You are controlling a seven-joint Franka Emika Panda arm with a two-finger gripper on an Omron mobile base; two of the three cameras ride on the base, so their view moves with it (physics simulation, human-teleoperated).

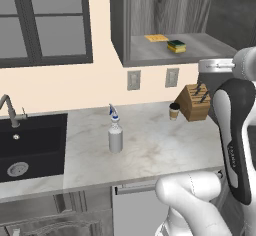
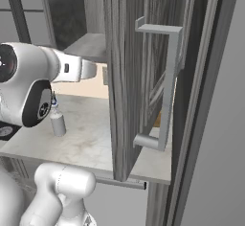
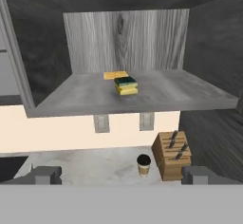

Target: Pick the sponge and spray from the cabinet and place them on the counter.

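Observation:
The sponge (image 1: 176, 46) (image 3: 126, 86), yellow with a dark green top, lies on the grey shelf of the open cabinet (image 1: 118, 25) (image 3: 42, 47). The spray (image 1: 115, 135) (image 2: 57, 119) stands upright on the counter (image 1: 155, 152), right of the sink. In the hand view my gripper (image 3: 122, 175) is open with nothing between its fingertips (image 3: 45, 174). It hangs in front of the cabinet opening, above shelf level and well short of the sponge.
A thin yellow cloth (image 1: 156, 38) (image 3: 116, 75) lies just behind the sponge. A paper coffee cup (image 1: 174, 111) (image 3: 144, 165) and a wooden knife block (image 1: 194, 102) (image 3: 173, 155) stand under the cabinet. The black sink (image 1: 30, 145) is at left. The open cabinet door (image 2: 143, 76) stands at right.

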